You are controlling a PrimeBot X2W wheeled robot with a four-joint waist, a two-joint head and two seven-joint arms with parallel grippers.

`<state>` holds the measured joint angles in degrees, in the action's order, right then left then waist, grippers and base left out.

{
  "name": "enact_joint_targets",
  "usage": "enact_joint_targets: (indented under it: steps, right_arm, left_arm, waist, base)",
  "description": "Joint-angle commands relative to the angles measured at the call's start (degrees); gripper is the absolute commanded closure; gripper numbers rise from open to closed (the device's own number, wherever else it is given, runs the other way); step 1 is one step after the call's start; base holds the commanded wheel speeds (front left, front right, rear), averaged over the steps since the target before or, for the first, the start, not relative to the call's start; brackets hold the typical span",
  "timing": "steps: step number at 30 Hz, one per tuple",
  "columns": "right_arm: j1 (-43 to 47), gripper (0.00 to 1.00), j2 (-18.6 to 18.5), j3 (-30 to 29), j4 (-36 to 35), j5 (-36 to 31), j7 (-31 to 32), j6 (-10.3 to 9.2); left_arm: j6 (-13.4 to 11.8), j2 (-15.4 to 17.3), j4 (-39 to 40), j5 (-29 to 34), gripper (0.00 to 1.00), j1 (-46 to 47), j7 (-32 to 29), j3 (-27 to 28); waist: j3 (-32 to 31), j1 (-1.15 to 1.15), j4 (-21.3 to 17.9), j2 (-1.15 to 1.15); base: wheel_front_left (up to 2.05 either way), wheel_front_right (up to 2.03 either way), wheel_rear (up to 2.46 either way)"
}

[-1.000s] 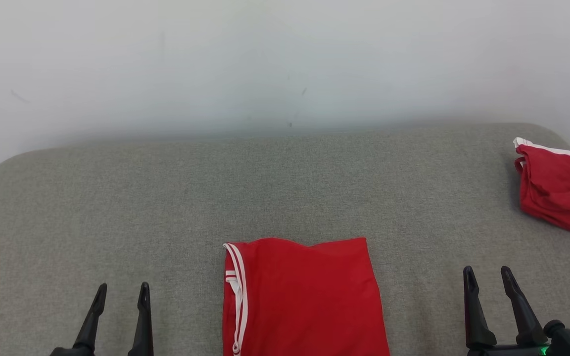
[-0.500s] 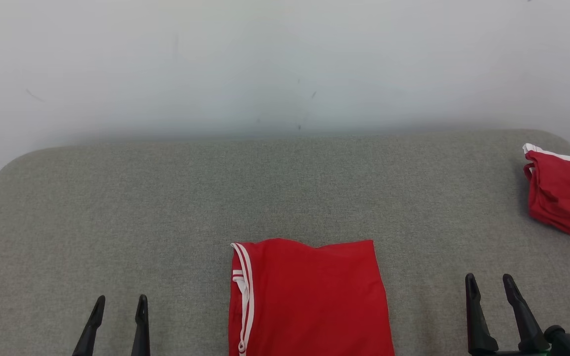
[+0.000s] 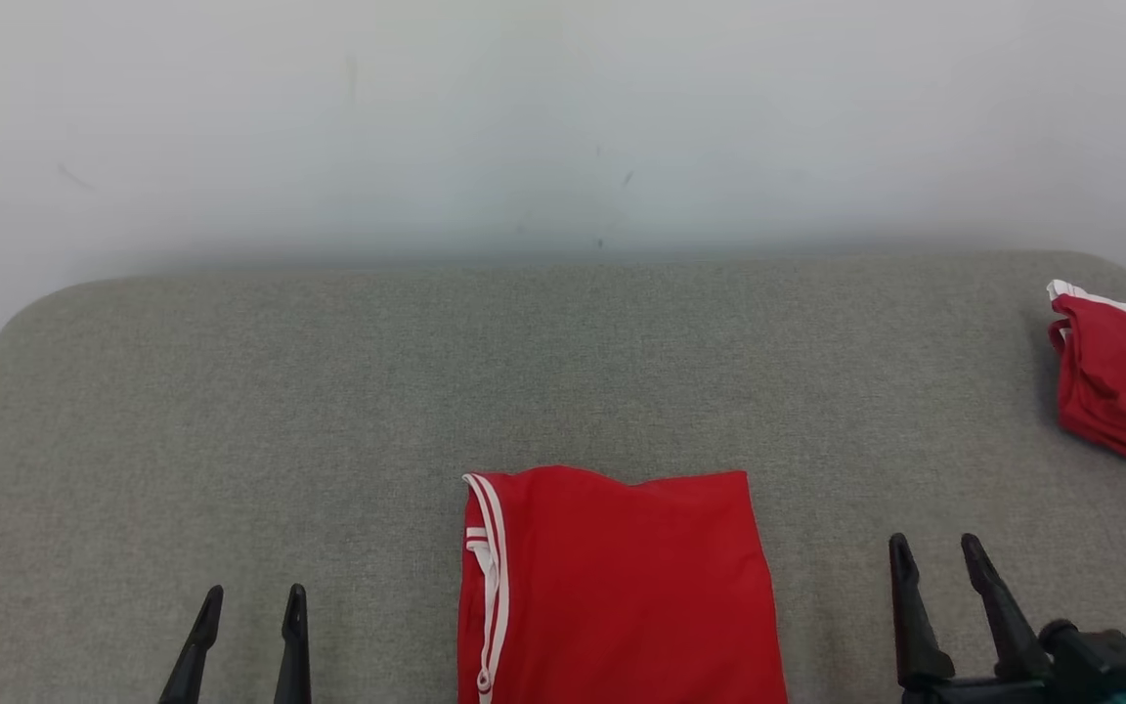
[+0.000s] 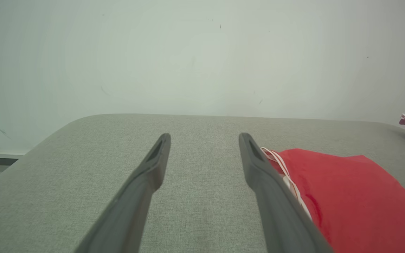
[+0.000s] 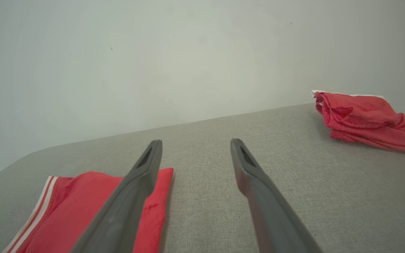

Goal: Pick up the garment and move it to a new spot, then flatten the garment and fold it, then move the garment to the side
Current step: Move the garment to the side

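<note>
Grey fabric-topped counter (image 3: 328, 391) spans the lower two thirds of the head view, with a pale wall above it.

Garment (image 3: 622, 587): red with white-striped trim, lying at bottom centre of the frame as a flat, roughly rectangular packet. The trim runs down its left edge and the top edge is slightly wavy. Judgement: pick-up, flattening and fold look done. What remains is the last step — carrying it to the side.

Second red garment (image 3: 1120, 391): a looser bundle at the right edge of the frame, well apart from the folded one. Likely the side pile, though that cannot be confirmed.

Right hand (image 3: 933, 540): lower right, fingers apart, holding nothing, just beside the garment's right edge.

Left hand (image 3: 255, 591): lower left, fingers apart, holding nothing, clear of the striped edge.

Versus one second ago: the whole picture, wall marks included, has slid right — the camera moved, not the cloth. Against that shift the right hand sits further left in the frame, closer to the garment. The left hand shows lower in the frame. Both hands are as wide apart as before.
</note>
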<state>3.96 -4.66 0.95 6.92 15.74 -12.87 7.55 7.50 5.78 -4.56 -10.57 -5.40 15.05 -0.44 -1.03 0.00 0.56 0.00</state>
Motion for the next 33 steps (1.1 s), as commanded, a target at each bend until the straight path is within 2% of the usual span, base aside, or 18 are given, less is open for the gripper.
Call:
enact_joint_targets:
  steps: [1, 11, 19, 29, 30, 31, 33]
  right_arm:
    - [-1.38, 0.0, 0.16, 0.49, 0.85, 0.19, 0.89, -0.13]
    - [-10.74, 0.0, 0.79, 2.52, 11.45, -1.91, 9.22, -0.13]
    - [-15.18, 0.0, 1.36, 2.46, 21.14, -2.89, 12.25, -0.13]
    - [-17.54, 0.0, 1.79, 4.28, 34.8, -2.46, 12.26, -0.13]
    - [-17.55, 0.54, 1.87, 5.12, 35.6, -1.95, 12.14, -0.12]
    - [-17.55, 1.0, 2.0, 6.34, 35.99, -0.92, 11.92, 0.01]
    - [-17.91, 1.0, 2.2, 8.65, 36.5, 1.76, 11.66, 0.01]
  left_arm:
    - [-0.06, -0.25, -0.01, -0.13, 0.0, 0.6, 0.16, -0.26]
    - [-0.06, -0.9, -1.13, -0.28, 0.0, 2.09, 0.16, -2.15]
    - [-0.06, -1.02, -2.14, -1.05, 0.0, 3.34, 0.16, -2.91]
    - [-0.05, -1.3, -3.11, -1.48, 0.0, 4.46, 0.16, -3.49]
    - [-0.06, -1.32, -3.18, -1.51, 0.0, 4.39, 0.16, -3.46]
    - [-0.06, -1.33, -3.17, -1.54, 0.0, 4.39, 0.16, -3.27]
    - [-0.06, -1.36, -3.06, -1.34, 0.0, 4.43, 0.16, -3.03]
  waist:
    - [0.43, 0.0, 0.6, 0.0]
    - [2.5, 0.0, 4.82, 0.0]
    - [4.28, 0.0, 7.21, 0.0]
    - [5.15, 0.0, 8.53, 0.0]
    - [5.16, 0.0, 8.51, 0.0]
    - [5.19, 0.0, 8.41, 0.0]
    - [5.33, 0.0, 8.14, 0.0]
  base:
    - [0.0, 0.0, 0.0]
    - [0.0, 0.0, 0.0]
    - [0.0, 0.0, 0.0]
    - [0.0, 0.0, 0.0]
    - [0.0, 0.0, 0.0]
    - [0.0, 0.0, 0.0]
    - [0.0, 0.0, 0.0]
